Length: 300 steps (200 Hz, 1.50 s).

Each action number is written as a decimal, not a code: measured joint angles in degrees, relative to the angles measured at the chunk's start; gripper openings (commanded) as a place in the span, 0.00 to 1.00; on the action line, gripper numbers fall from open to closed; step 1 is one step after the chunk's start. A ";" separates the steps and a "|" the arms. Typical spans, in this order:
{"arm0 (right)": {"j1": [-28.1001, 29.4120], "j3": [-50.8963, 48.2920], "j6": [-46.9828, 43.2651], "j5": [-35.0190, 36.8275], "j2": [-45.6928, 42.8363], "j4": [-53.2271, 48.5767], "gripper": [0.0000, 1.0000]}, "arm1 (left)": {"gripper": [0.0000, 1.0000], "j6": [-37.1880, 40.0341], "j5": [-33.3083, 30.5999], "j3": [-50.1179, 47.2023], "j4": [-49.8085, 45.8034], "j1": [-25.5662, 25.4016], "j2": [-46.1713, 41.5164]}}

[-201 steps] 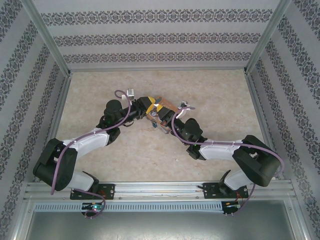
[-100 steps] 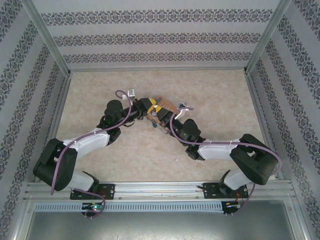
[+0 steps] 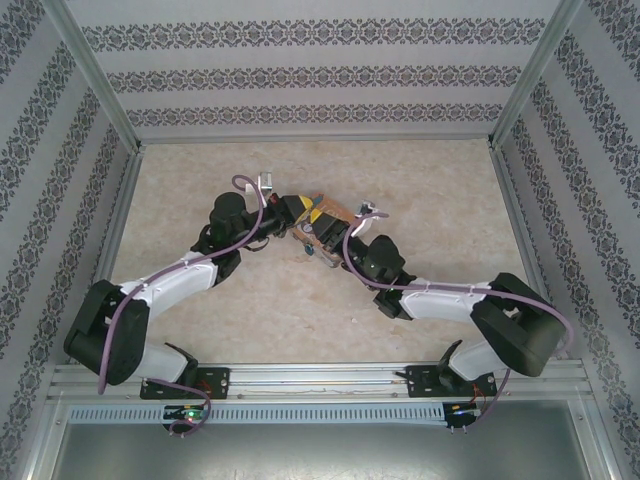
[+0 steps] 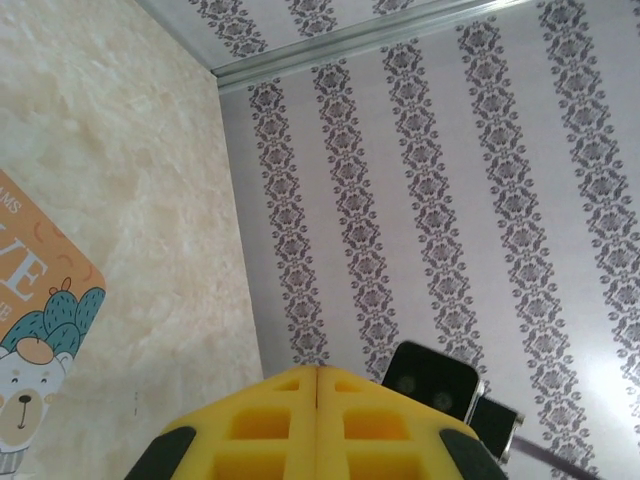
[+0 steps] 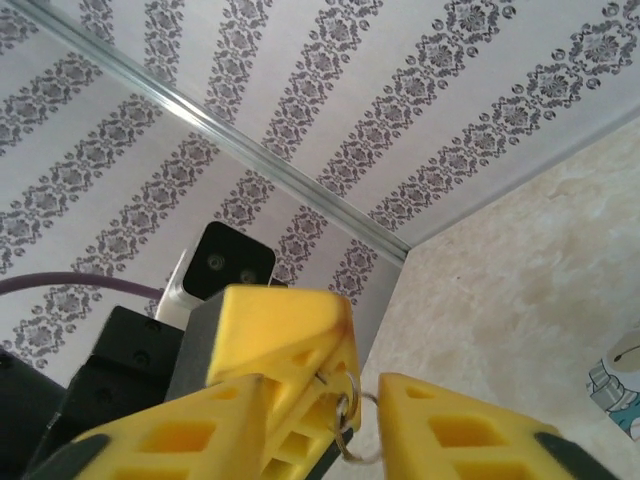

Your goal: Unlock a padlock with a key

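Looking down from the top camera, you see both arms meeting mid-table at the flat orange-and-teal cartoon-animal box (image 3: 328,213). The left gripper (image 3: 293,213) is at the box's left end and the right gripper (image 3: 322,242) is just below it. A teal speck at the box's lower edge looks like part of its cartoon print, though it is too small to be sure.

From the left wrist, the yellow fingers (image 4: 260,425) press flat together with no gap, and the box corner lies at the left edge.

From the right wrist, the right gripper (image 5: 330,400) stands parted. A thin silver ring (image 5: 350,425) sits in the gap against the left gripper's tip, but you cannot tell whether it is nipped.

Expect the padlock to be light, hard, slick and prone to swivel. Clamp its body by the flat faces, leaving shackle and keyhole free.
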 measured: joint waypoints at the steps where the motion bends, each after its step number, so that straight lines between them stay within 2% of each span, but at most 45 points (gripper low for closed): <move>1: -0.11 0.00 0.00 -0.15 -0.15 -0.13 0.44 | 0.00 0.22 0.22 0.07 -0.31 0.13 -0.13; 21: -4.55 0.02 -1.16 -6.71 -4.37 -4.02 0.54 | 0.00 4.04 3.82 2.21 -5.38 2.86 -1.68; 66: -15.47 4.59 -2.54 -29.57 -6.91 -12.09 0.55 | 0.00 17.51 16.09 12.39 -21.40 9.42 -3.69; 91: -16.96 9.16 -4.00 -40.54 -6.91 -16.83 0.54 | 0.00 25.46 22.38 17.25 -30.47 11.32 -4.11; 124: -16.79 14.51 -5.84 -49.64 -6.45 -21.68 0.51 | 0.00 33.86 26.80 20.76 -40.22 11.58 -4.11; 157: -15.15 17.68 -6.69 -53.55 -3.28 -24.46 0.48 | 0.00 38.23 28.41 21.05 -45.27 11.58 -3.69; 190: -13.40 19.23 -6.99 -54.55 -0.39 -27.65 0.45 | 0.00 41.18 28.44 21.31 -48.96 11.58 -3.28; 267: -11.39 21.88 -8.00 -55.69 2.25 -30.23 0.37 | 0.00 41.97 28.41 21.38 -49.64 11.58 -3.28; 300: -10.78 22.16 -8.11 -55.67 3.39 -31.15 0.31 | 0.00 41.97 28.44 21.38 -49.62 11.58 -3.28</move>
